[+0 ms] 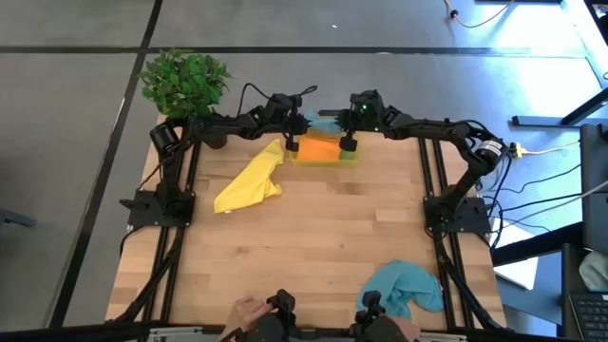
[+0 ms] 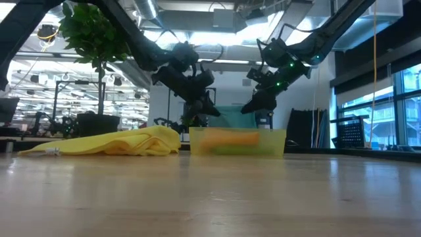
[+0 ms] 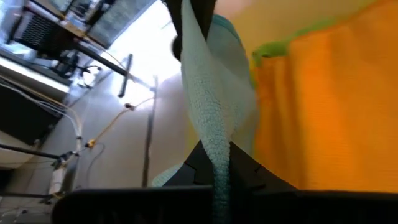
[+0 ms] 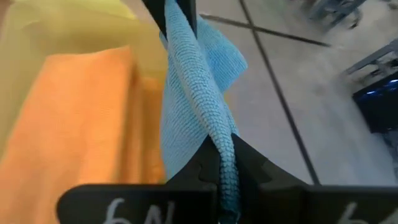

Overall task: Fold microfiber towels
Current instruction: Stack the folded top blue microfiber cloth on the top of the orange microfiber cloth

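High view: both claws, left claw (image 1: 293, 144) and right claw (image 1: 348, 143), clench one teal-blue towel (image 1: 318, 122) above the bin (image 1: 323, 157) at the surface's far edge; uneven pulling could slip a corner free.

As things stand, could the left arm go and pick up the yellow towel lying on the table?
Probably not yet. The left gripper is shut on a teal towel above the bin, sharing it with the right gripper. The yellow towel lies uncovered nearby, so the path looks free once it lets go.
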Controlling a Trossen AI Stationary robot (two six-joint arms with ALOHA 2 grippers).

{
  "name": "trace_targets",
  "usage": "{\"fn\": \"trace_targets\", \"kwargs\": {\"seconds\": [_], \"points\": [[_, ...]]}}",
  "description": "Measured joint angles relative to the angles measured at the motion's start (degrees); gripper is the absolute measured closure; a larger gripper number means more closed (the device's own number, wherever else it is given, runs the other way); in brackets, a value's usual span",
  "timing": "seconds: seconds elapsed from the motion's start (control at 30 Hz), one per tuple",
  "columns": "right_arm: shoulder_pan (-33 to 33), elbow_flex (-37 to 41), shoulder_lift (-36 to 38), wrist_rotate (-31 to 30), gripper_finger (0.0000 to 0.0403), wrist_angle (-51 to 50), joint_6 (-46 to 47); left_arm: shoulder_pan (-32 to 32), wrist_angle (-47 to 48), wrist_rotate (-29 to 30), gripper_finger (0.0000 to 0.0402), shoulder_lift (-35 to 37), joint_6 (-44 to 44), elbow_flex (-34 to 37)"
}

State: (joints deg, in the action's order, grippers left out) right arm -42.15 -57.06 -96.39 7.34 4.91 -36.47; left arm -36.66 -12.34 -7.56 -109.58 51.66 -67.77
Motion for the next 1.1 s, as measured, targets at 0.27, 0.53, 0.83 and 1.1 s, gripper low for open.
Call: {"fn": "trace_targets", "kwargs": {"seconds": [0.27,0.53,0.83,1.1], "points": [[4.9,0.0,0.0,-3.2,0.0388,-6.6,0.0,3.5,5.1,3.0,0.0401,0.6,2.0,0.2],[8.9,1.6,0.0,-4.1,0.0388,-7.8,0.2,6.8,11.6,6.5,0.0401,0.6,3.0,0.2],[9.8,4.2,0.1,-3.8,0.0388,-6.8,0.3,8.8,12.0,9.4,0.0401,0.6,4.6,0.2],[9.9,5.5,0.1,2.8,0.0357,-7.3,1.9,9.7,16.5,7.6,0.0374,0.6,6.6,0.1]]}}
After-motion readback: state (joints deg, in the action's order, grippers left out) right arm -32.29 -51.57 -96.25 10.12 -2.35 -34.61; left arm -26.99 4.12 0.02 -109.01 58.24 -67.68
